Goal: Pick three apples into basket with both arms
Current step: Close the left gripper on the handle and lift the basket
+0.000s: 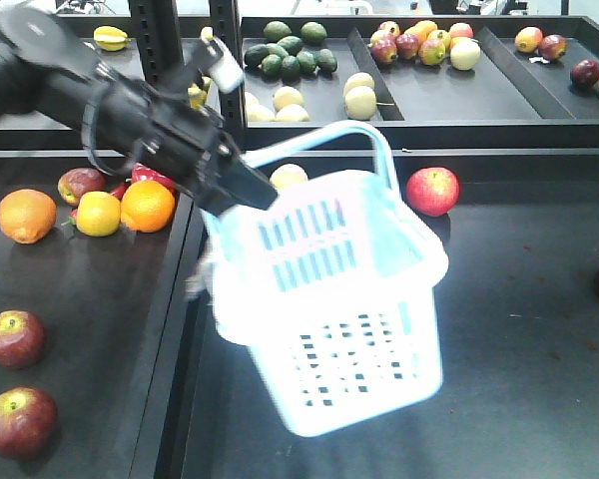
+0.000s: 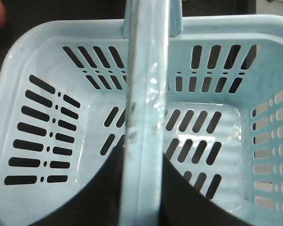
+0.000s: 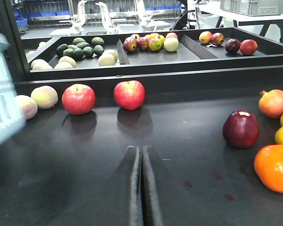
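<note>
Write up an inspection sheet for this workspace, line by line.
Surface: black table, a few reddish specks.
Job's things: basket held off the table, tilted, empty; two dark apples front left, third apple at right.
Clutter: oranges, yellow fruit, red apples loose on the table.
Grippers: left gripper shut on the basket handle; right gripper shut, empty.
Cables: black loop on the left arm.
Surroundings: back trays of fruit.
</note>
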Controlling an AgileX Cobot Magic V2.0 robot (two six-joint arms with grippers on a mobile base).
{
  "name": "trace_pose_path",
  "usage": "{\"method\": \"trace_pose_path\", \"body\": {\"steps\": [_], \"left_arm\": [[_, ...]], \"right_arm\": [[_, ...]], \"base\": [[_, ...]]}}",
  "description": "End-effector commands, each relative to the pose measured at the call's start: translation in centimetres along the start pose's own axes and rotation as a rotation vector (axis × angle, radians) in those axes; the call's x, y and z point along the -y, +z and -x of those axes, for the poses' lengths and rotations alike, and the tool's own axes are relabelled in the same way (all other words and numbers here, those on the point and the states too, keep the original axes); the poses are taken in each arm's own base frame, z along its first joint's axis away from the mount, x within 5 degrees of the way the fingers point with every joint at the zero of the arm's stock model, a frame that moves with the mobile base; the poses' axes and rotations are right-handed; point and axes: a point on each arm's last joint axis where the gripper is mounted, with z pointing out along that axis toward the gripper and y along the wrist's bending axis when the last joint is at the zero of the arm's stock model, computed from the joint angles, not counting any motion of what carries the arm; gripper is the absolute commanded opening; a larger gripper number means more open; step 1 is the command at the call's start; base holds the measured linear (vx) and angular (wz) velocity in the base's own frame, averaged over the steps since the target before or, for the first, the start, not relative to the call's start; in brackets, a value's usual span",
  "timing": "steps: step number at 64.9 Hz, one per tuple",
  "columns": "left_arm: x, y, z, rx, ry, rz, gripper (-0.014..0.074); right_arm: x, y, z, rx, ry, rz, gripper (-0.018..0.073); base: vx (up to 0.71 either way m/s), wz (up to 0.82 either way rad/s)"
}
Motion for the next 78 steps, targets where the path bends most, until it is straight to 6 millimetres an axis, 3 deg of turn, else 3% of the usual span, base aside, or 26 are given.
{"method": "trace_pose_path", "body": {"steps": [1, 16, 39, 48, 62, 78], "left_arm": [[3.4, -4.4, 2.1, 0.046, -0.060, 0.079, -0.0008], [6.6, -8.3, 1.6, 0.047, -0.329, 0.208, -0.0008], [13.2, -9.9, -4.5, 0.007, -0.471, 0.186, -0.0008], [15.1, -11.0, -5.5, 0.059, -0.530, 0.211, -0.0008], [16.2, -13.1, -5.3, 0.181, -0.534, 0.342, -0.0008], [17.6, -14.0, -5.8, 0.167, -0.515, 0.347, -0.0008]], "right_arm": [[0.0, 0.0, 0.3, 0.071, -0.007, -0.003, -0.0004], [0.0, 0.0, 0.3, 0.071, -0.007, -0.003, -0.0004], [0.0, 0.0, 0.3, 0.071, -0.007, -0.003, -0.0004], [0.0, 0.0, 0.3, 0.071, -0.007, -0.003, -0.0004], [0.0, 0.0, 0.3, 0.069, -0.007, -0.003, -0.0004], [0.0, 0.0, 0.3, 0.069, -0.007, -0.003, -0.0004]], "base": [[0.00, 0.00], [0.00, 0.00], [0.00, 0.00], [0.00, 0.00], [0.00, 0.00], [0.00, 0.00]]}}
